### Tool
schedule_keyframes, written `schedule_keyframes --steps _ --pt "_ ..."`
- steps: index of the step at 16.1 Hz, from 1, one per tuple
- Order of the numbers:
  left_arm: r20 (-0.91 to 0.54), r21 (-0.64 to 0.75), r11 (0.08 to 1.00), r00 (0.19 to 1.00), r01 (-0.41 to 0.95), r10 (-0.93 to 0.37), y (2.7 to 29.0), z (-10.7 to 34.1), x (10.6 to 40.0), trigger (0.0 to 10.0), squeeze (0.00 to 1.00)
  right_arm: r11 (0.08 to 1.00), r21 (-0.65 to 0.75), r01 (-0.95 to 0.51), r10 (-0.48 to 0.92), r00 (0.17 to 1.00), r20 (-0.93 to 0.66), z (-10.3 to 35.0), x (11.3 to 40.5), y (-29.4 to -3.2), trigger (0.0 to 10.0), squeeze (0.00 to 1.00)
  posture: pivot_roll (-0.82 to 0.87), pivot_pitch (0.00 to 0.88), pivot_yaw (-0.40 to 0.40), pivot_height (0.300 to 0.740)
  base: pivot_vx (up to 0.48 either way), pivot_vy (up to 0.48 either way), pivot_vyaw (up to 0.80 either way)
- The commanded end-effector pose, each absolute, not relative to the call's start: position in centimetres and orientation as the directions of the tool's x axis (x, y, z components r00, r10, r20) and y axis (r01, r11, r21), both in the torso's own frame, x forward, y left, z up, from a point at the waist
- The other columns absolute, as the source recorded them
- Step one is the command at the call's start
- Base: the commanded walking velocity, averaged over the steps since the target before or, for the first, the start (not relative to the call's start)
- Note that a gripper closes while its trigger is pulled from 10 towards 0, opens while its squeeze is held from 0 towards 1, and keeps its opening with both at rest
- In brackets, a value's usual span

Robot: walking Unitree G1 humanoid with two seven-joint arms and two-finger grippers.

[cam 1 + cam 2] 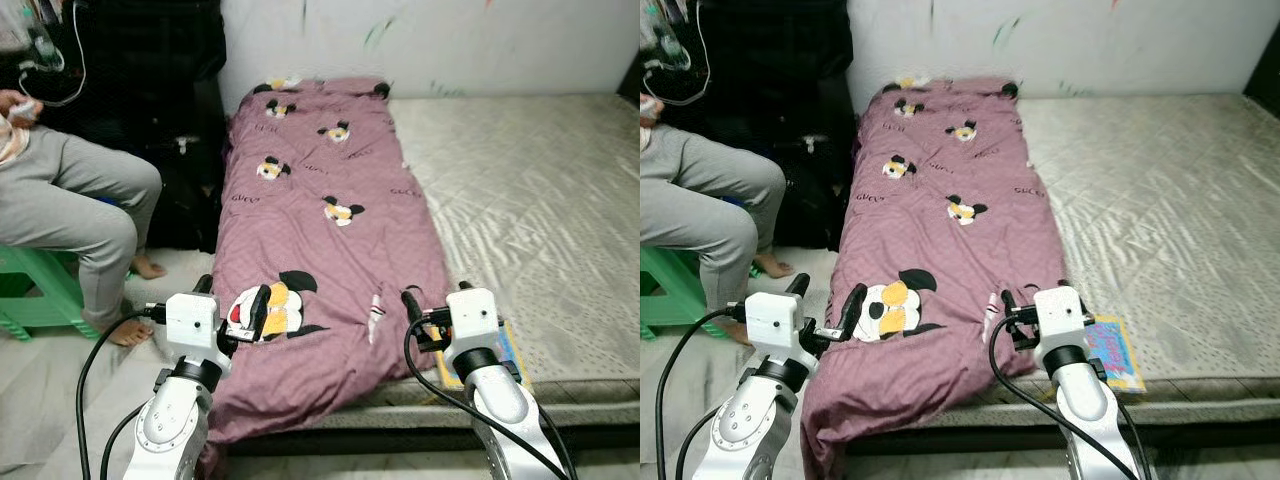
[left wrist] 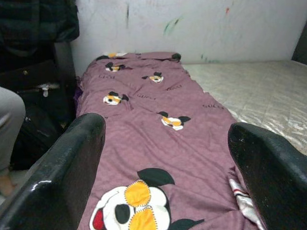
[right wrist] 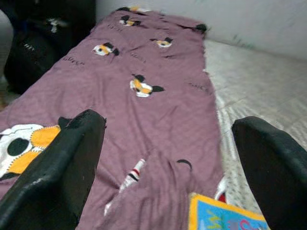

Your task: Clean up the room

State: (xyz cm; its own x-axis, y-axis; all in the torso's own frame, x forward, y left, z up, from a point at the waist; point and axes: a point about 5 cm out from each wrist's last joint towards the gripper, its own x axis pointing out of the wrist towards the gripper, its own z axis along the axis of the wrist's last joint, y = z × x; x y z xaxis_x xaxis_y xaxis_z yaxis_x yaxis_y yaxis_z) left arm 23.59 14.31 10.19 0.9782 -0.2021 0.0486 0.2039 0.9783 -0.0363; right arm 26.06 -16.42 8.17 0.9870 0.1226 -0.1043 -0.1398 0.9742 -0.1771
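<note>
A mauve cartoon-print blanket (image 1: 330,240) is spread lengthwise along the left side of the mattress (image 1: 530,210), its near end hanging over the bed's front edge; it is judged soft, limp and light, best pinched at that near hem, where a fold can be gathered. Both the left end effector (image 1: 232,312) and the right end effector (image 1: 435,305) are held wide open and empty just above it. A colourful book (image 3: 225,218) beside the blanket is seen closest in the right wrist view, while a seated person (image 1: 70,200) on a green stool (image 1: 35,290) is taken in by the head views.
</note>
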Motion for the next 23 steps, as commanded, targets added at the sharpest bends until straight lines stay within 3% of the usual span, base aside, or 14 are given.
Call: schedule_keyframes --steps 1,9,14,20,23 --pt "0.051 -0.032 0.979 0.978 0.202 -0.2 14.5 10.4 23.7 10.0 0.0 0.973 -0.17 -0.154 0.137 0.985 -0.105 8.3 26.3 -16.1 10.0 0.0 -0.06 0.023 0.014 0.74 0.386 0.0 0.0" --pt "0.042 -0.003 0.982 0.982 0.187 -0.186 14.8 10.5 23.8 10.0 0.0 0.984 -0.096 -0.152 0.146 0.987 -0.065 8.8 26.3 -16.1 10.0 0.0 -0.05 0.025 0.017 0.74 0.122 0.0 0.0" --pt "0.03 0.032 0.987 0.987 0.156 -0.157 14.9 10.4 23.9 10.0 0.0 0.962 -0.192 -0.195 0.194 0.981 -0.025 9.7 26.7 -15.2 10.0 0.0 -0.05 0.025 0.017 0.74 0.0 0.0 0.0" --pt "0.028 -0.012 0.989 0.989 0.147 -0.146 14.6 10.3 24.3 10.0 0.0 0.977 -0.169 -0.127 0.126 0.992 -0.018 10.0 27.6 -15.9 10.0 0.0 -0.05 0.009 0.019 0.74 0.0 0.0 0.0" --pt "0.022 -0.005 0.99 0.99 0.138 -0.138 14.7 10.2 24.5 10.0 0.0 0.957 -0.226 -0.182 0.184 0.983 -0.012 10.2 27.4 -15.3 10.0 0.0 -0.05 0.0 0.018 0.74 0.0 0.0 0.0"
